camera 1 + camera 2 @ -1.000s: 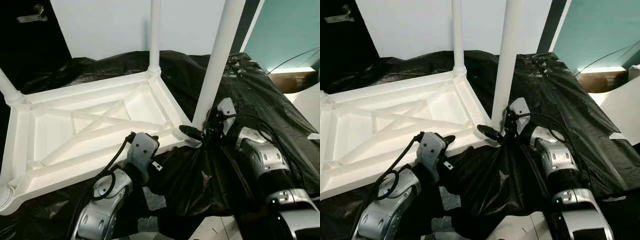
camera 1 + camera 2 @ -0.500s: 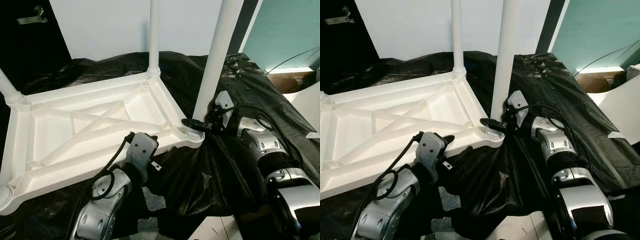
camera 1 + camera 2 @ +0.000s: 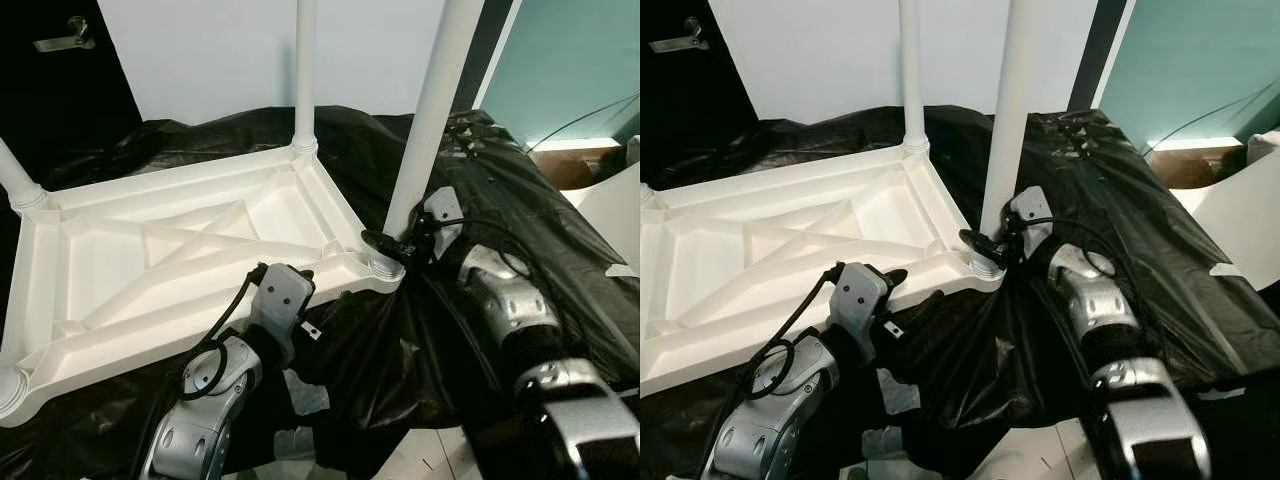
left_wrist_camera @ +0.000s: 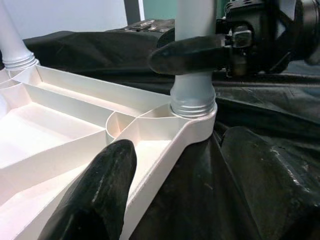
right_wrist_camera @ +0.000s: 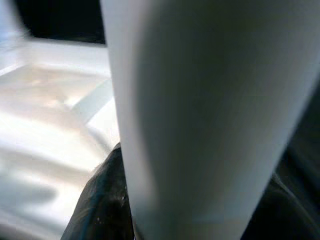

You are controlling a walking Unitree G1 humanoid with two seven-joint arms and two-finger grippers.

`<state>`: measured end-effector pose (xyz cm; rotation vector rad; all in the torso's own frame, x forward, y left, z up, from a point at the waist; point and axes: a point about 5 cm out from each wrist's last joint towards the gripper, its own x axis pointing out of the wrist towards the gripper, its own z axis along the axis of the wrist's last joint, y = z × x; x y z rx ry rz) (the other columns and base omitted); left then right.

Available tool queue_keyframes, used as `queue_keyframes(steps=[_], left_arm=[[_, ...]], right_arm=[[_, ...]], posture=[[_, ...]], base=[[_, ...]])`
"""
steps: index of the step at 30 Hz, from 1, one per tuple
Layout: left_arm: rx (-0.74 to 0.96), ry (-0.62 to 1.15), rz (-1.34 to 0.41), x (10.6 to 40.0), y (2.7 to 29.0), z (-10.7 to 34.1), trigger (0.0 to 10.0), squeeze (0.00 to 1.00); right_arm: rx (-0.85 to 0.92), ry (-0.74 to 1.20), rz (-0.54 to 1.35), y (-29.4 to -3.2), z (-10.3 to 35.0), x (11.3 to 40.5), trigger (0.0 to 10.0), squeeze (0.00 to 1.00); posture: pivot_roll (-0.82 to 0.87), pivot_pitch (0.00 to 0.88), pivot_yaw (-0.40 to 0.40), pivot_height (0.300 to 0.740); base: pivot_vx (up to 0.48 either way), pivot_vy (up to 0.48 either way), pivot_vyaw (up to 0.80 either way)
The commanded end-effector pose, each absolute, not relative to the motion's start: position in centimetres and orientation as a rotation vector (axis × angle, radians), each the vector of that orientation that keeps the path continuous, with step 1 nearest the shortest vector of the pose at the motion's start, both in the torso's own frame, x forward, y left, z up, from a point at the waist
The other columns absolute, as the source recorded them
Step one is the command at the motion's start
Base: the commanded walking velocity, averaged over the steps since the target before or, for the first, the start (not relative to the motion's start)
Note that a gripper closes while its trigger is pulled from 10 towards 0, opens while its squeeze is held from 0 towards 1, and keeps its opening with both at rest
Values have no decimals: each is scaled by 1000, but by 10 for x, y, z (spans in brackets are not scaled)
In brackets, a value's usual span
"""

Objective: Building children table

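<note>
The white plastic table top [image 3: 150, 255] lies upside down on a black plastic sheet [image 3: 500, 190]. A white leg [image 3: 428, 110] stands in its near right corner socket [image 4: 192, 102]. My right gripper [image 3: 386, 243] is shut on this leg just above the socket; the leg [image 5: 200, 100] is pressed against a black finger [image 5: 97, 200] in the right wrist view. My left gripper [image 3: 268, 275] is open at the front rim [image 4: 165, 155], one finger [image 4: 95, 195] over the ribbed underside. Two more legs stand at the far right corner [image 3: 303, 70] and the far left corner [image 3: 18, 178].
The black sheet drapes over the front edge down to the floor, where pale scraps [image 3: 305, 395] lie. A white board [image 3: 610, 205] and a brown box [image 3: 562, 162] sit at the right under a teal wall. A dark door [image 3: 60, 80] is at the back left.
The near right leg still stands in the socket. My right gripper turned a little and stays shut on it. The left gripper has not moved.
</note>
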<state>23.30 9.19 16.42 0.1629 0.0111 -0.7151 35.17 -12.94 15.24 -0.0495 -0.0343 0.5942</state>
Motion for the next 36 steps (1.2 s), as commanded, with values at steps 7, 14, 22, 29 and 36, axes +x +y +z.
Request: queue_keyframes(steps=[7, 14, 22, 29, 36], left_arm=[[176, 10, -679, 236, 93, 165, 10000, 0], [180, 13, -690, 234, 93, 165, 10000, 0], [184, 17, -689, 234, 96, 165, 10000, 0], [185, 12, -680, 235, 96, 166, 10000, 0], [187, 14, -679, 235, 97, 165, 10000, 0]], right_arm=[[37, 86, 241, -116, 122, 330, 10000, 0], [74, 69, 179, -107, 125, 320, 10000, 0], [63, 61, 186, -100, 131, 313, 10000, 0], [36, 2, 202, -108, 141, 317, 10000, 1000], [8, -58, 324, -123, 150, 315, 10000, 1000]], posture=[[101, 63, -46, 740], [104, 69, -35, 740], [103, 72, -37, 740], [106, 63, -41, 740], [100, 59, -33, 740]], base=[[0, 0, 0], [0, 0, 0], [0, 0, 0], [0, 0, 0], [0, 0, 0]])
